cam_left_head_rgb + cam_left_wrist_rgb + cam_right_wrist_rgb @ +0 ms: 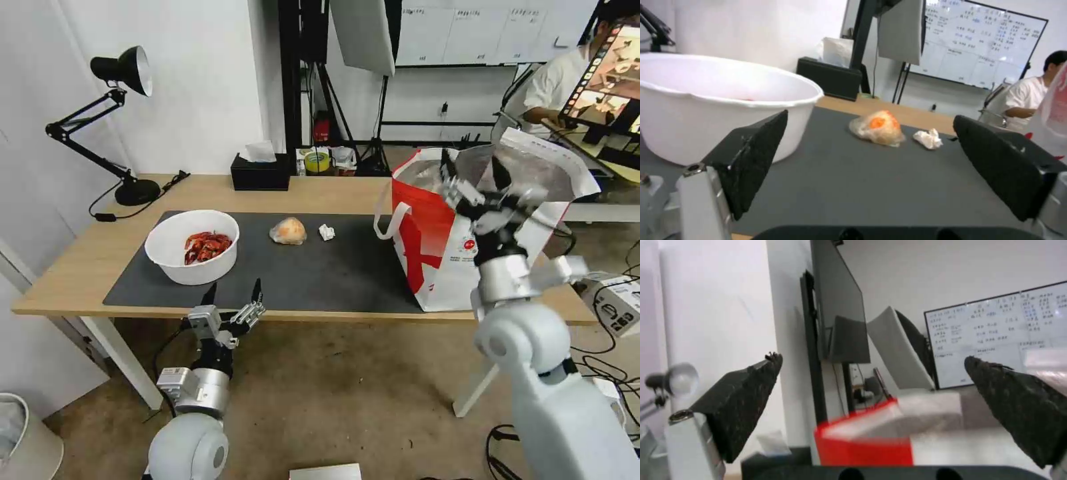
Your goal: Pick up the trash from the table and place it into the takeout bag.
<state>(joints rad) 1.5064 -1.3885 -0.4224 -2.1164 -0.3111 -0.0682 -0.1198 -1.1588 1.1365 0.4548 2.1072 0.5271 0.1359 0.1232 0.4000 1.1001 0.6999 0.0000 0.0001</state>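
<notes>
On the dark mat of the table stands the white bowl of red crayfish shells, at the left. The plastic-wrapped orange lump and a small tissue wad lie mid-table. At the right end the red-and-white takeout bag stands with its mouth gaping. My left gripper hovers open at the table's front edge, just right of the bowl, facing the lump and wad. Over the bag's mouth my right gripper is open and holds nothing; the bag's red rim lies below its fingers.
A black tissue box and a black desk lamp stand along the table's back edge. A pale bin sits on the floor at the left. Cables trail on the floor right of the bag.
</notes>
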